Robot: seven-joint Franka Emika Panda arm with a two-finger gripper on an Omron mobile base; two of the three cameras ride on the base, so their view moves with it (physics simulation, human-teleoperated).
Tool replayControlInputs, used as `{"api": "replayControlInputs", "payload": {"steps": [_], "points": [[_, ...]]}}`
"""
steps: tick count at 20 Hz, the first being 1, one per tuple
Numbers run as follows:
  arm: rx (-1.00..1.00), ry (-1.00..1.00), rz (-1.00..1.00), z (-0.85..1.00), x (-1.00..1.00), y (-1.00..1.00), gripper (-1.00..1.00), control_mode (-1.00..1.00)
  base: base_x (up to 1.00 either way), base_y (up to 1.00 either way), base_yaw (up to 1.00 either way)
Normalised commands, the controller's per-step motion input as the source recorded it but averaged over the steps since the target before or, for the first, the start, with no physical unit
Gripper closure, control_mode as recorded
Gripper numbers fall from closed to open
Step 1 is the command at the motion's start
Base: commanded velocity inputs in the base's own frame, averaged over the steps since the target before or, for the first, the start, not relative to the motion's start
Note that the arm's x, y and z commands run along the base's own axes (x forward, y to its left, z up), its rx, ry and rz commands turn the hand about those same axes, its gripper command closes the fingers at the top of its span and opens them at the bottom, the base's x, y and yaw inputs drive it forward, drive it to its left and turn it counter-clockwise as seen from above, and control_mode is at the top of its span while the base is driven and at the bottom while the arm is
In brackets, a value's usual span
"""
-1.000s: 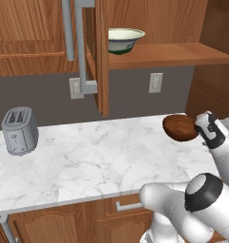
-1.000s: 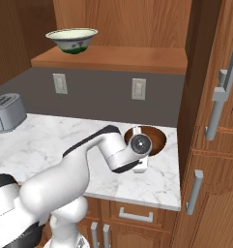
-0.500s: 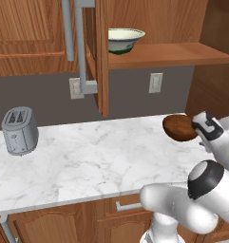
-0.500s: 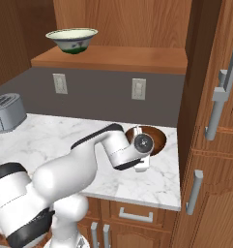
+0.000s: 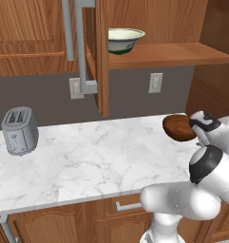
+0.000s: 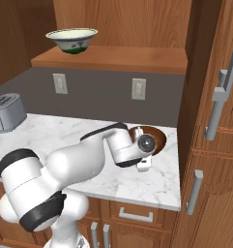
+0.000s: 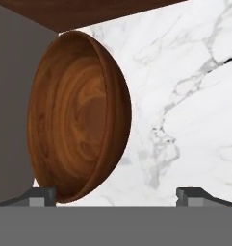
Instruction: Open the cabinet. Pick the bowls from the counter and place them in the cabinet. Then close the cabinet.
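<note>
The dark brown bowl (image 5: 178, 128) sits at the right end of the white marble counter (image 5: 87, 156), close to the wall. My gripper (image 7: 120, 194) hovers just over it, open. In the hand view the brown bowl (image 7: 79, 115) lies ahead and to the left, its rim by one fingertip (image 7: 40, 194), and nothing is between the fingers. The hand (image 5: 204, 124) is just right of the bowl in the left base view. The cabinet (image 5: 168, 53) stands open, its door (image 5: 100, 57) swung out. The cream bowl (image 5: 125, 39) rests on its wooden shelf (image 6: 113, 58).
A grey toaster (image 5: 20, 130) stands at the counter's left end. Two wall outlets (image 6: 137, 88) sit on the grey backsplash. A tall wooden panel with grey bar handles (image 6: 219, 92) rises right beside the brown bowl (image 6: 155, 137).
The arm's elbow has swung a little to the right while the hand stays by the brown bowl. The jaws stay open and both bowls are where they were.
</note>
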Motion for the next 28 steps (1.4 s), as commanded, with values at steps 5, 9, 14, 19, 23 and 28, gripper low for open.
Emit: {"api": "replayControlInputs", "payload": {"steps": [5,9,14,19,23,28], "points": [[0.0,0.03,0.05,-0.18,0.19,-0.07,-1.0,-1.0,0.0,0.0,0.0],[0.0,0.01,0.04,-0.15,0.29,-0.05,-1.0,-1.0,0.0,0.0,0.0],[0.0,0.03,0.04,-0.22,0.43,-0.01,-1.0,-1.0,0.0,0.0,0.0],[0.0,0.02,0.04,-0.27,0.33,0.0,-1.0,-1.0,0.0,0.0,0.0],[0.0,0.0,0.02,-0.27,0.43,0.0,1.0,-1.0,0.0,0.0,0.0],[0.0,0.0,0.01,-0.23,0.38,0.0,1.0,-1.0,0.0,0.0,0.0]]}}
